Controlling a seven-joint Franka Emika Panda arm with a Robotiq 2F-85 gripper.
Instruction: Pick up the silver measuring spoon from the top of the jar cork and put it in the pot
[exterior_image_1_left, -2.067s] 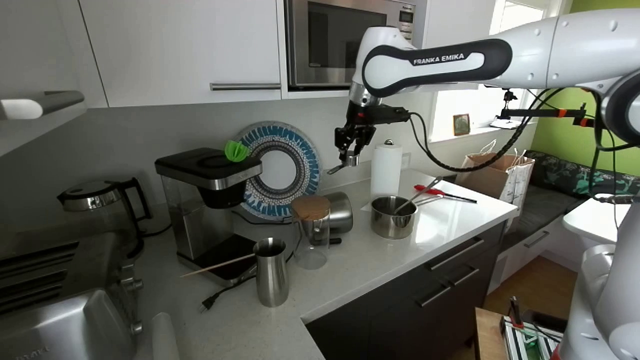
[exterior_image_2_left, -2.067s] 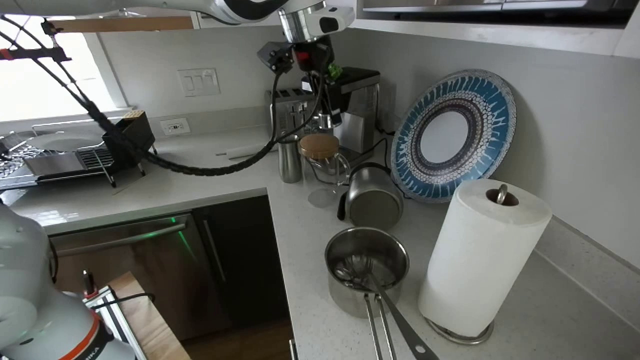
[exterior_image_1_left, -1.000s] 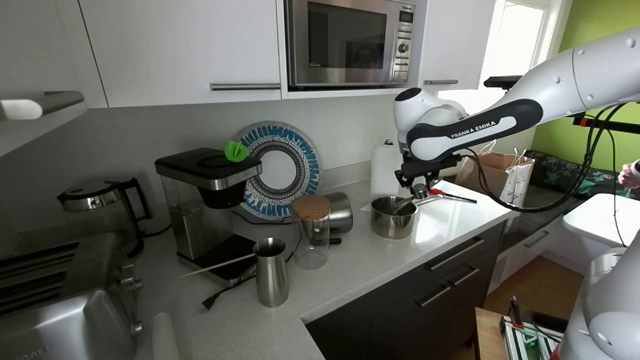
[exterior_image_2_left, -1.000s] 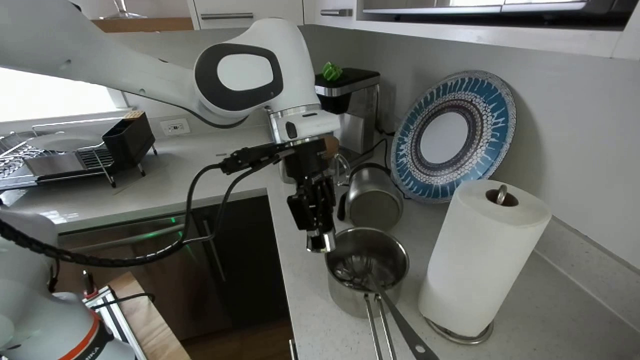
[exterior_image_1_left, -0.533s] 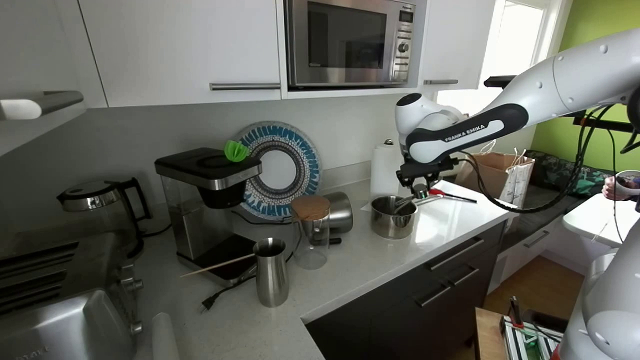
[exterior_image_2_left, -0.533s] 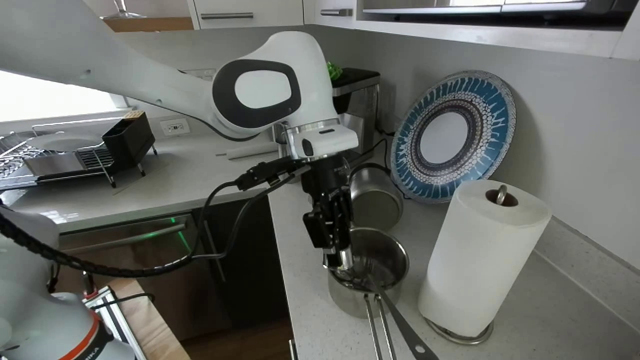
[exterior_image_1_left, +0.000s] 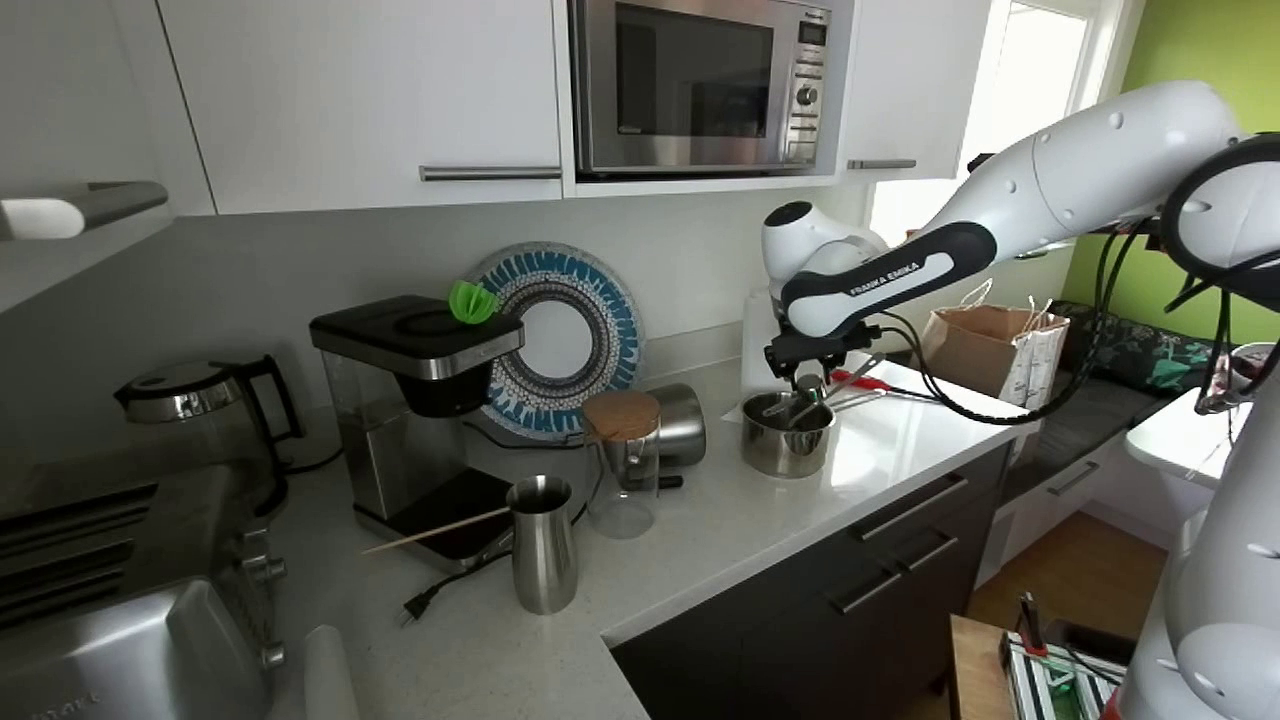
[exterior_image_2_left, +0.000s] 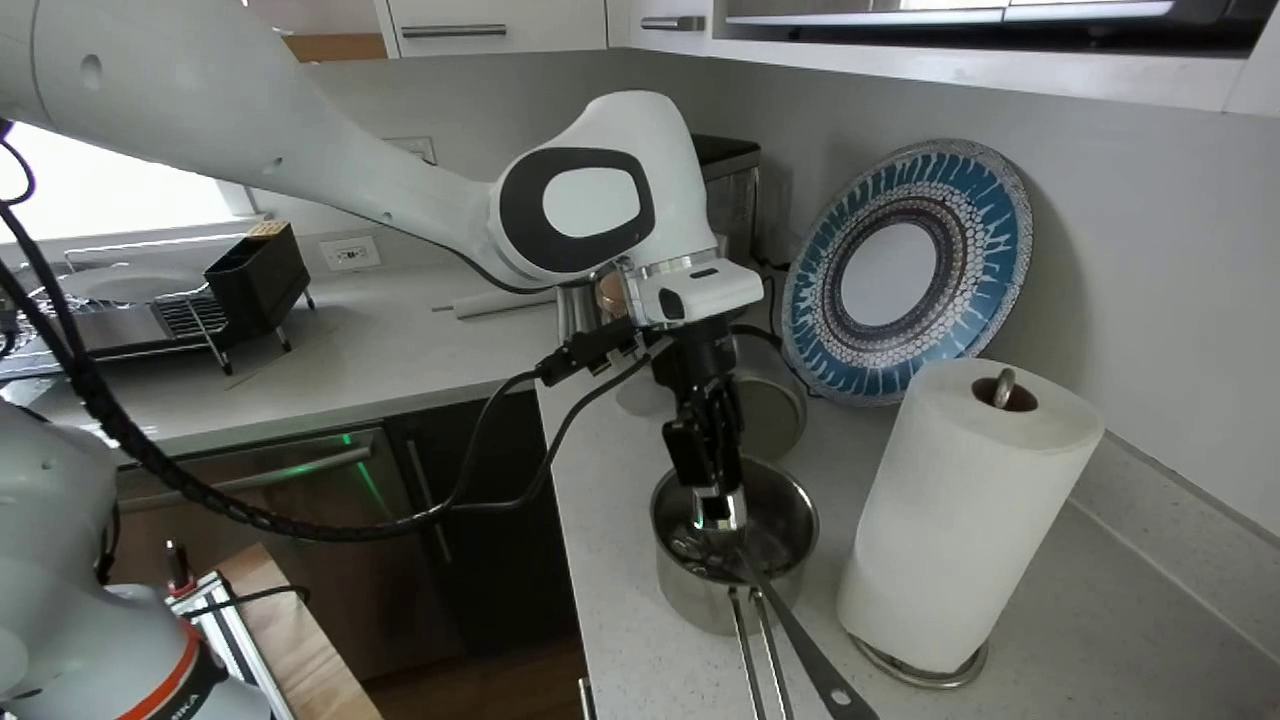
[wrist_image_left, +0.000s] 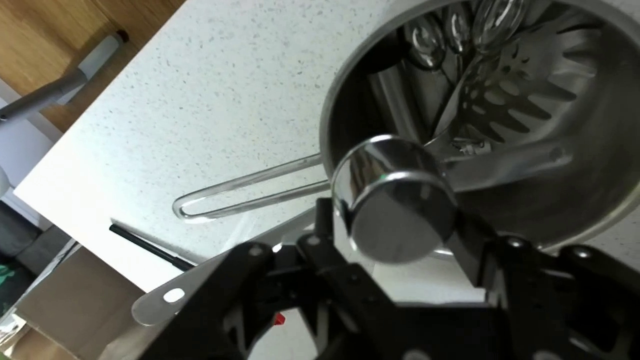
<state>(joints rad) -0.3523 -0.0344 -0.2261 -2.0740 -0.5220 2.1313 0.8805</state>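
The silver measuring spoon (wrist_image_left: 400, 220) has a small round cup and a flat handle. My gripper (wrist_image_left: 397, 227) is opening at the sides of its cup, with one finger on each side. In the wrist view the handle extends over the inside of the steel pot (wrist_image_left: 327, 115). In both exterior views the gripper (exterior_image_1_left: 810, 386) (exterior_image_2_left: 718, 508) is over the opening of the pot (exterior_image_1_left: 785, 455) (exterior_image_2_left: 690, 598). I cannot tell whether the spoon touches anything inside. The jar cork (exterior_image_1_left: 620, 415) has nothing on it; the arm partly hides it in an exterior view (exterior_image_2_left: 611, 297).
The pot holds whisk-like utensils and a slotted utensil (wrist_image_left: 495, 92), whose long handle (exterior_image_2_left: 805, 650) sticks out over the rim. Paper towels (exterior_image_2_left: 970, 520) stand beside the pot. A tipped steel pitcher (exterior_image_1_left: 682, 425), a patterned plate (exterior_image_1_left: 615, 330) and a red-handled tool (exterior_image_1_left: 860, 380) are nearby.
My gripper has carried the measuring spoon from high up near the jar, down beside the pot, then across over the pot's opening. It is now opening around the spoon.
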